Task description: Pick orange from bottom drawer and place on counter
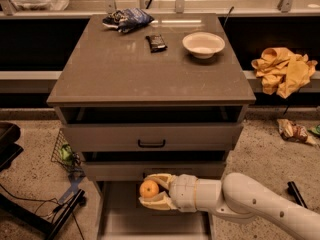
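The orange is a small round fruit held between my gripper's two cream fingers, one above and one below it. The gripper is shut on it, just below the middle drawer's front and above the open bottom drawer, a shallow grey tray pulled out at the cabinet's foot. My white arm reaches in from the lower right. The counter is the grey-brown top slab above the drawers.
On the counter stand a white bowl, a small dark packet and a blue chip bag. A yellow cloth lies to the right. A wire basket and cables sit on the floor at the left.
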`<state>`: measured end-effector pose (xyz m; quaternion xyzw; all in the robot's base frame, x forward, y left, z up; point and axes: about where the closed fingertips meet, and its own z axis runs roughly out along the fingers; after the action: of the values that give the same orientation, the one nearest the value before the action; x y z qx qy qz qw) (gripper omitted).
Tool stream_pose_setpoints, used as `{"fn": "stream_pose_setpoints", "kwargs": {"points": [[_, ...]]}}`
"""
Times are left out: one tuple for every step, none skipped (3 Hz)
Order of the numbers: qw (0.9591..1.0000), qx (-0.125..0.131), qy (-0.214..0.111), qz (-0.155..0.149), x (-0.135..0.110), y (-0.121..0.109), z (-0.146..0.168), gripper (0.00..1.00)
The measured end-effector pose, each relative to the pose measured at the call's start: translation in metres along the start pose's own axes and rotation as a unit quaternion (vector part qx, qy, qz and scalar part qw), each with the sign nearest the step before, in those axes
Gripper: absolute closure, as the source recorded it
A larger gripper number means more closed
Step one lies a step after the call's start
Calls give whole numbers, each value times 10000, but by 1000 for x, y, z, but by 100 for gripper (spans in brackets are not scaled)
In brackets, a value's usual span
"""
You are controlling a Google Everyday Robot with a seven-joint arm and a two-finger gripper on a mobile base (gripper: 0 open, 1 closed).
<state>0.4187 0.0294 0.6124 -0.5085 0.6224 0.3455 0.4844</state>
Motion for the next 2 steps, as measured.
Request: {"fn": "stream_pose_setpoints", "kwargs": {"points": [[9986, 343, -400, 59, -49, -14, -20, 100], [9953, 724, -629, 168, -109, -37, -44, 100]]}}
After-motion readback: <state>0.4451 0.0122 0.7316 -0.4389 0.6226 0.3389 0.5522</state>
